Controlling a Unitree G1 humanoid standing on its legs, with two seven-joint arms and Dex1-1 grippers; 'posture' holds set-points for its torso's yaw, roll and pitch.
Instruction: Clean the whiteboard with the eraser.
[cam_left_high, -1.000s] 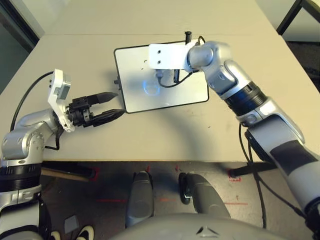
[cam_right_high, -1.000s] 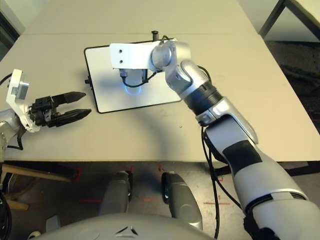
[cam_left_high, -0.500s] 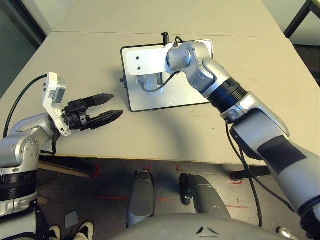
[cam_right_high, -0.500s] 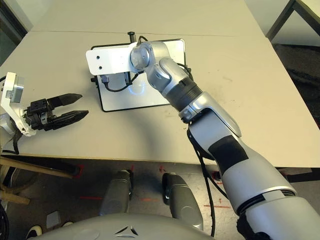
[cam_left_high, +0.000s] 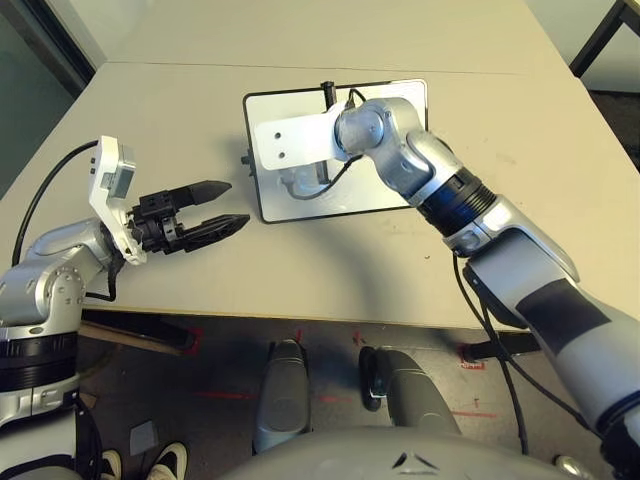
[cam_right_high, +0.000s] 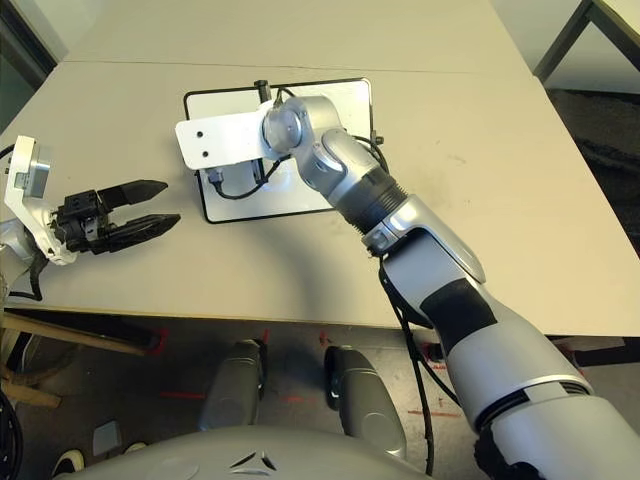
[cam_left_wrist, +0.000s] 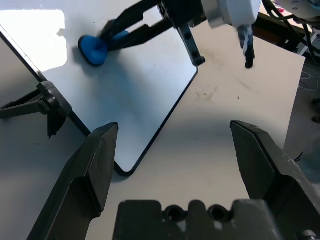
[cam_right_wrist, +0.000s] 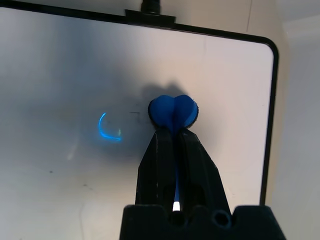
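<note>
Since half-second ago: right gripper (cam_right_wrist: 175, 137) swept toward left part of glossy white black-framed whiteboard (cam_left_high: 390, 190). Clamped on small blue eraser (cam_right_wrist: 173, 111), pressed to board. Left gripper (cam_left_high: 215, 207) spread wide, empty, left of board.

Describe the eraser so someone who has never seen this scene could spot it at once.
Start at the white, black-framed whiteboard lying on the beige table. Over it reaches the right hand, and the eraser is the small bright blue block pinched between its black fingers, pressed to the board: the scene's one solid blue object.

whiteboard (cam_left_high: 390, 190) middle hidden under right arm, eraser (cam_right_wrist: 173, 111) rear hidden between tool fingers
</note>
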